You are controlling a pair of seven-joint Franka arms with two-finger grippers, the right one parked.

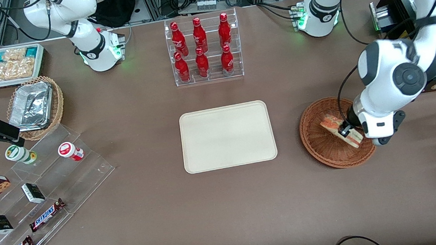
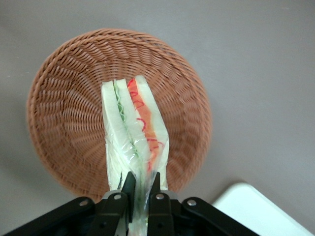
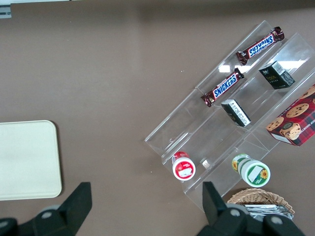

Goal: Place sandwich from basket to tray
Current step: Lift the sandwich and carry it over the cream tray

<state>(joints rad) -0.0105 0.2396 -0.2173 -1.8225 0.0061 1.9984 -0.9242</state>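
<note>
The fingers [image 2: 129, 189] pinch one end of the wrapped sandwich [image 2: 134, 132], so the gripper [image 2: 142, 194] holds it over the basket [image 2: 59, 98], seemingly just lifted though contact is unclear, leaving the carry to the bare tray [image 1: 228, 136] and the release undone.

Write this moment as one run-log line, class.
stage: grasp | claw: shut on sandwich, over basket | tray: bare, sandwich not yet placed

Glossy white arm [image 1: 399, 71], black joints, black fingers [image 2: 129, 189].
</note>
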